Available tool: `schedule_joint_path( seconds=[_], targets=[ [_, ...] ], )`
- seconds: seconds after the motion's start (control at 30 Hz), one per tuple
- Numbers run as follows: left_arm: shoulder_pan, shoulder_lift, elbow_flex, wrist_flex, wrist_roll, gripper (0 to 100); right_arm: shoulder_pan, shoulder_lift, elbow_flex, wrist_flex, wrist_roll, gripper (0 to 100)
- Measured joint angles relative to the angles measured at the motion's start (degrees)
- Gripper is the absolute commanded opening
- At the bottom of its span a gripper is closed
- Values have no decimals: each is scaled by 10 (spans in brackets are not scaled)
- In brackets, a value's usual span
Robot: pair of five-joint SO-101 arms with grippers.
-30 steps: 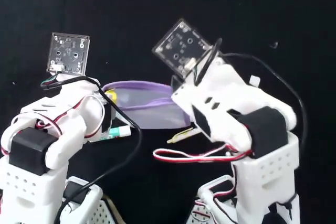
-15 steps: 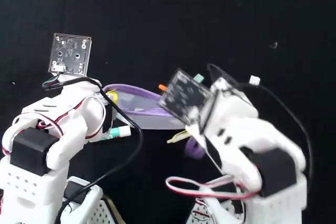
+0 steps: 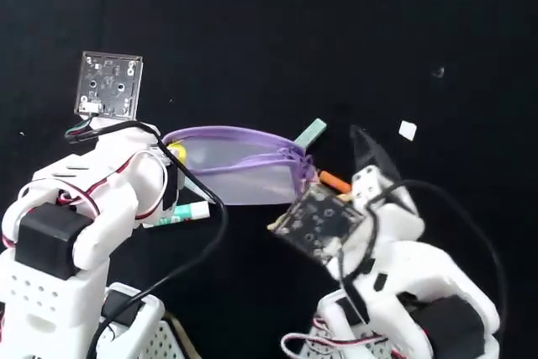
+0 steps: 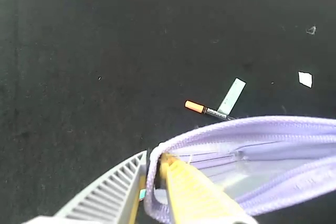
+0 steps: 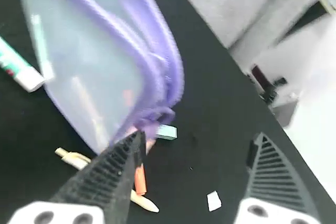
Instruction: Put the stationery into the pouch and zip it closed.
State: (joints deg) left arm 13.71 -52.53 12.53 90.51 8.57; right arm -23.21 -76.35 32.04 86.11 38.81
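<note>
A clear pouch [image 3: 239, 176] with purple zip edging lies mid-table; its two rims stand apart in the left wrist view. My left gripper [image 3: 173, 160] is shut on the pouch's [image 4: 262, 129] left-end rim, pinched between grey and yellow fingers [image 4: 184, 192]. My right gripper [image 5: 199, 140] is open, held back from the pouch's [image 5: 94, 61] right end with nothing in it. An orange pen [image 3: 334, 181] and a mint eraser [image 3: 309, 134] lie just right of the pouch. A green-and-white marker [image 3: 181, 214] lies by its front left. A beige pen [image 5: 68, 156] runs under the right gripper.
A small white scrap [image 3: 407, 130] lies on the black table to the right. The right arm [image 3: 387, 241] sits low at the near right, the left arm's body [image 3: 76, 216] at the near left. The far half of the table is bare cloth.
The right arm drew back from over the pouch toward the near edge, uncovering the pouch's right end, the orange pen and the mint eraser. The left arm kept its hold and place.
</note>
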Motion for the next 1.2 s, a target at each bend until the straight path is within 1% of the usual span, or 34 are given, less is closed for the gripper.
schedule_joint_path(
  seconds=[0.13,0.27,0.47,0.53,0.67,0.73,0.87,1.0,1.1,1.13,1.2],
  targets=[
    [0,0,0,0,0,29,-55,0,4,-22,-17,311],
    [0,0,0,0,0,29,-65,0,33,-76,-21,311],
    [0,0,0,0,0,29,-68,0,116,-164,-21,308],
    [0,0,0,-1,0,29,-68,1,132,-178,-21,274],
    [0,0,0,-1,0,29,-68,1,135,-176,-21,149],
    [0,0,0,-1,0,29,-68,1,135,-161,-21,109],
    [0,1,0,-1,-1,29,-67,-1,134,-142,-21,77],
    [0,1,0,-4,-2,30,-76,-1,133,-134,-21,11],
    [-3,1,0,-10,-3,31,-91,-1,134,-123,-21,13],
    [-3,1,0,-11,-3,41,-95,0,134,-121,-21,13],
    [-3,1,0,-11,-3,99,-96,0,134,-121,-24,12]
  ],
)
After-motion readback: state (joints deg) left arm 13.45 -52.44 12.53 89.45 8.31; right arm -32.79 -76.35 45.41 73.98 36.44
